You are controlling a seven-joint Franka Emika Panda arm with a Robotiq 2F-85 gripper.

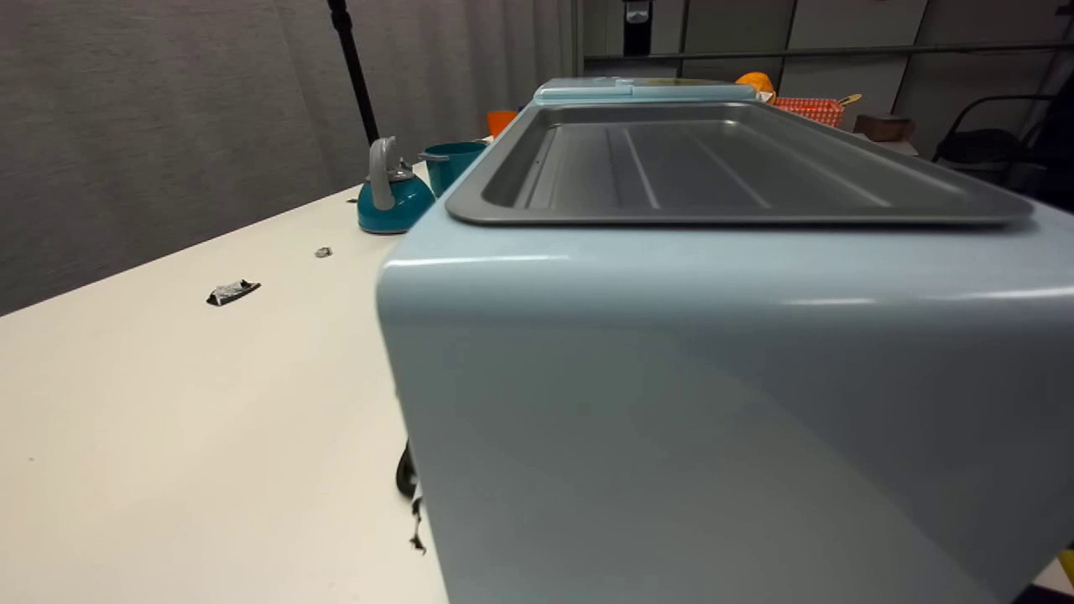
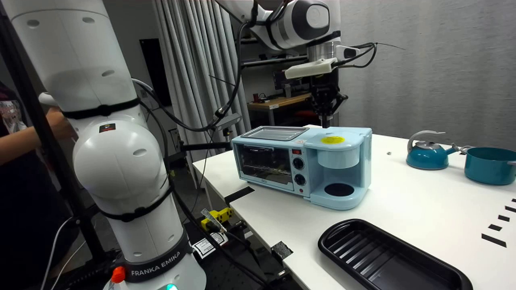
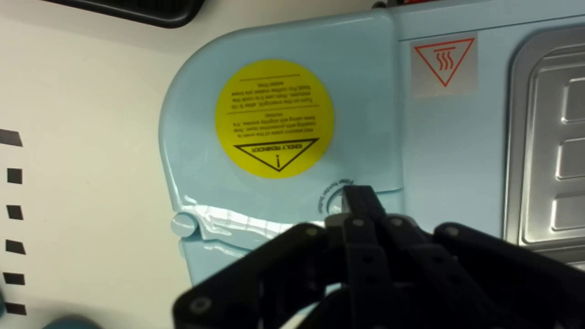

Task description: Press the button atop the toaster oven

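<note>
The pale light-blue toaster oven (image 2: pixel 305 171) stands on the white table and fills much of an exterior view (image 1: pixel 713 403). In the wrist view its lid (image 3: pixel 365 91) carries a round yellow sticker. The round button (image 3: pixel 334 204), lettered as a filter holder button, sits at the lid's rear inner corner, partly hidden behind my fingertips. My gripper (image 3: pixel 364 201) is shut and empty, pointing down over the button. In the exterior views its dark tips hang over the lid (image 2: pixel 325 122), with a gap below them in an exterior view (image 1: pixel 638 33).
A ribbed grey tray (image 1: pixel 671 159) tops the oven. A black pan (image 2: pixel 391 257) lies near the table's front edge. A teal kettle (image 2: pixel 427 156) and a teal pot (image 2: pixel 489 166) stand to the side. Black tape marks (image 2: pixel 494 239) are on the table.
</note>
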